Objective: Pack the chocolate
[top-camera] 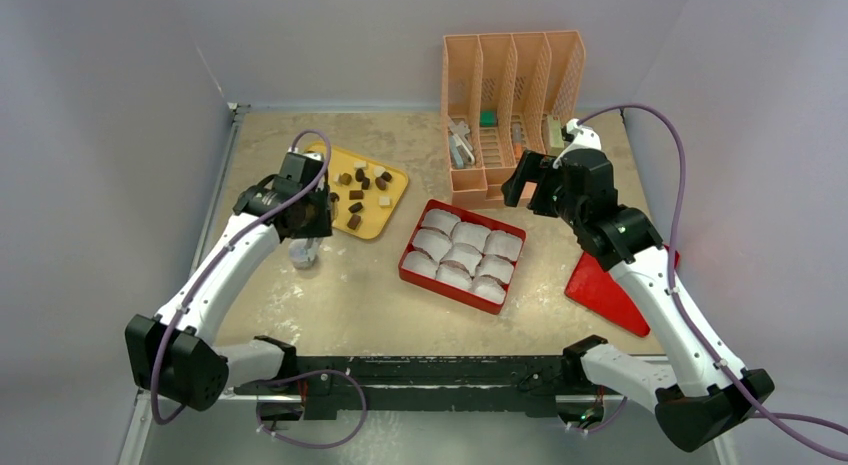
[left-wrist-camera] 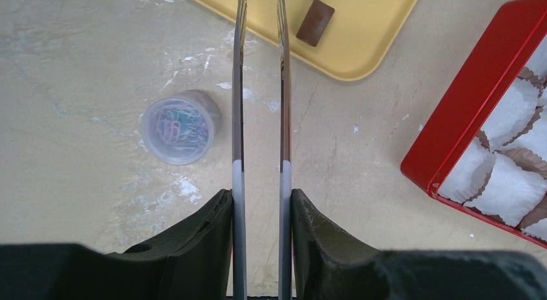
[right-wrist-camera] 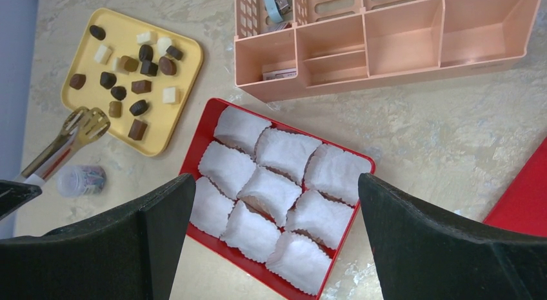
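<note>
Left gripper (left-wrist-camera: 261, 206): clamped on the handle end of a pair of metal tongs (right-wrist-camera: 64, 142); the two blades are pressed close together, with a narrow gap and nothing seen between them.
Right gripper (right-wrist-camera: 274, 180): spread wide and empty, held above the red box (left-wrist-camera: 464, 100).
Chocolate (right-wrist-camera: 140, 86): about eighteen small dark, tan and white pieces are scattered on the yellow tray (right-wrist-camera: 187, 66) at the far left of the counter (top-camera: 340, 305); none is seen in the box.
Tong tips: placed at the near edge of the tray, close to a brown piece but not around it.
Red box: set in the middle of the counter, just right of the tray; nine white paper cups (right-wrist-camera: 235, 129) are lined up in three rows, all judged unfilled.
Other items: a small clear tub of paper clips (left-wrist-camera: 180, 127) is found beside the tongs, off the tray; a red lid (top-camera: 605, 285) lies flat at the right; a peach desk organizer (top-camera: 510, 85) stands at the back.
Step in hand: the first pick-up is judged to be under approach, with packing not yet begun.
Next move: the blades would need to be let apart enough to straddle one piece, lowered around it, then squeezed gently so that the small piece is not flicked away.
Afterwards: the piece would have to be carried to the box and released into one cup.
</note>
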### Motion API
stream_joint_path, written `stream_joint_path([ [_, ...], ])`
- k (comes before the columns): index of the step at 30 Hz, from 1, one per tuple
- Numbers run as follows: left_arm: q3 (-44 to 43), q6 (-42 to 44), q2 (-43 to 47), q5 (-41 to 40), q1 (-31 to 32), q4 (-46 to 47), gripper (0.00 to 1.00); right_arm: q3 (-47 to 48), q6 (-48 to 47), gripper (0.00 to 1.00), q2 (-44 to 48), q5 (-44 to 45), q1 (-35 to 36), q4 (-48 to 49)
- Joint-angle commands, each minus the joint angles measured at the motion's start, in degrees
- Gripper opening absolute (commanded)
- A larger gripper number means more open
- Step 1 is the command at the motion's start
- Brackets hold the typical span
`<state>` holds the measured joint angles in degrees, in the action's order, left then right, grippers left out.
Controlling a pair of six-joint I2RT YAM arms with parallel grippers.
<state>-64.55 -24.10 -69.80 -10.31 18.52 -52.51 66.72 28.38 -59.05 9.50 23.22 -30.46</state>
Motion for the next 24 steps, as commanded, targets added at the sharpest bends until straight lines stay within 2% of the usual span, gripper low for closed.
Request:
stream_joint_path([
  [1, -2.84, 2.48, -1.17, 4.42, 0.49, 4.69, 0.34, 0.05, -0.96, 0.98, 0.67, 1.20, -0.18, 0.80],
  [24, -0.01, 4.39, -5.52, 6.09, 3.19, 7.34, 0.38, 1.04, -1.48, 0.98, -0.07, 1.54, -0.18, 0.76],
])
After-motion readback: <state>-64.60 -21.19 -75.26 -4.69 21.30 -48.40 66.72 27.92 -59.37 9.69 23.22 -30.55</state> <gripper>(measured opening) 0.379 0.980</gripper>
